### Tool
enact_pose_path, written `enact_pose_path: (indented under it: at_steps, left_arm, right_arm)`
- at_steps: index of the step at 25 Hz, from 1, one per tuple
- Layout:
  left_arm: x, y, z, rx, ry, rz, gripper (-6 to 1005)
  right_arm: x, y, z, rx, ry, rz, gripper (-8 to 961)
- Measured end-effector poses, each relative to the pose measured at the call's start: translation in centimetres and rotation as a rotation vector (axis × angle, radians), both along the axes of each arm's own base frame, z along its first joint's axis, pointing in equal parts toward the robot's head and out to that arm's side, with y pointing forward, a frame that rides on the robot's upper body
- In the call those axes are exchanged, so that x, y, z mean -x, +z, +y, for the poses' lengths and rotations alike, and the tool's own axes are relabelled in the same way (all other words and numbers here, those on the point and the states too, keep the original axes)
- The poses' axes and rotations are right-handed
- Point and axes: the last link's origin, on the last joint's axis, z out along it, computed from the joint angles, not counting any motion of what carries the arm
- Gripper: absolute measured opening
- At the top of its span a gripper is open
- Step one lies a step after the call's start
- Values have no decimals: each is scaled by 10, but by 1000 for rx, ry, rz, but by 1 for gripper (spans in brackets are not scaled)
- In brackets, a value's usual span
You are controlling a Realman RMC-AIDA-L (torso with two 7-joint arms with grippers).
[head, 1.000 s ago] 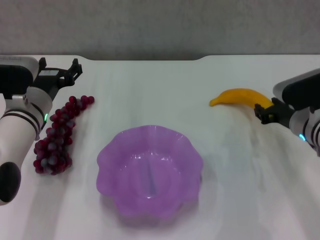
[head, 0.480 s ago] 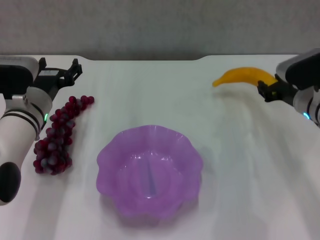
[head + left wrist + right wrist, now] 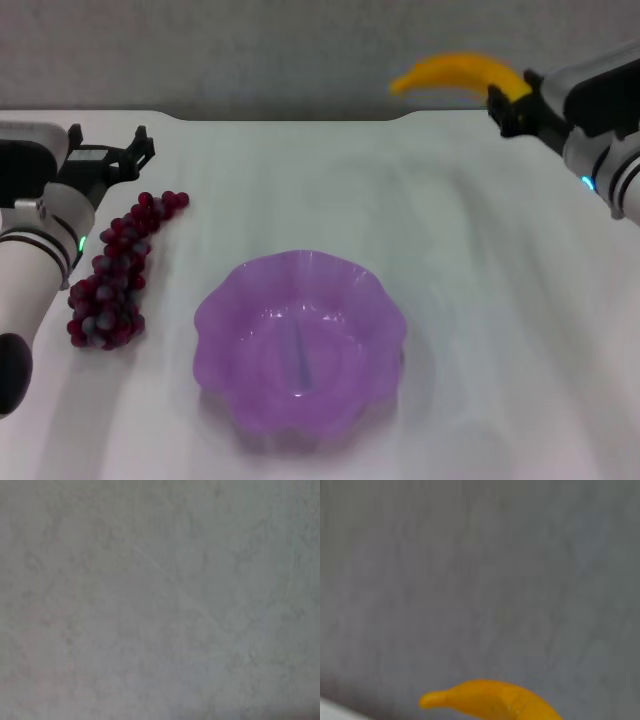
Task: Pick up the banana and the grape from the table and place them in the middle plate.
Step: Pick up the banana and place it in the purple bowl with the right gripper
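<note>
My right gripper (image 3: 512, 100) is shut on one end of the yellow-orange banana (image 3: 450, 75) and holds it high above the table's far right side; the banana also shows in the right wrist view (image 3: 490, 700). The purple scalloped plate (image 3: 215, 310) stands in the middle of the white table (image 3: 480, 300). The dark red bunch of grapes (image 3: 115, 270) lies left of the plate. My left gripper (image 3: 108, 152) is open just beyond the far end of the bunch, not touching it.
The table's grey back edge (image 3: 300, 115) and a grey wall lie behind. The left wrist view shows only a blank grey-white surface.
My right gripper has lifted the banana from the table up and leftward, well above the back edge. My left arm has shifted slightly left; the grapes and plate have not moved.
</note>
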Motion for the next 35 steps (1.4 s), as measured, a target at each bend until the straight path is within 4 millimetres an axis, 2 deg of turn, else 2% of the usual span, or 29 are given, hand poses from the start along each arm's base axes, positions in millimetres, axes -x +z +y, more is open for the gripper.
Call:
enact_pose_path:
  at_steps: [2,7,11,14,15,16,22,28,35]
  left_arm:
    - [2,0,-1,-1,5,1,893]
    - [3,1,-2,-5,5,0,893]
    - [4,2,-2,-6,6,-1,893]
    - [4,2,-2,-9,5,-1,893]
    - [4,2,-2,-9,5,-2,893]
    - [4,3,-2,-11,6,-3,893]
    - [2,2,-1,-11,2,-6,893]
    - [3,2,-1,-13,4,-7,893]
    - [3,2,-2,-14,7,-9,893]
  right_arm:
    - [6,8,-7,-70,46,31,467]
    - [15,14,-23,-122,89,22,467]
    - [33,1,-38,-69,135,25,466]
    - [45,-18,-51,-1,174,26,466]
    - [51,-31,-57,45,188,23,466]
    - [51,-31,-57,45,188,23,466]
    - [62,-69,-81,170,232,17,467]
    - [64,-83,-95,204,263,8,467]
    - [62,-83,-119,161,309,30,466]
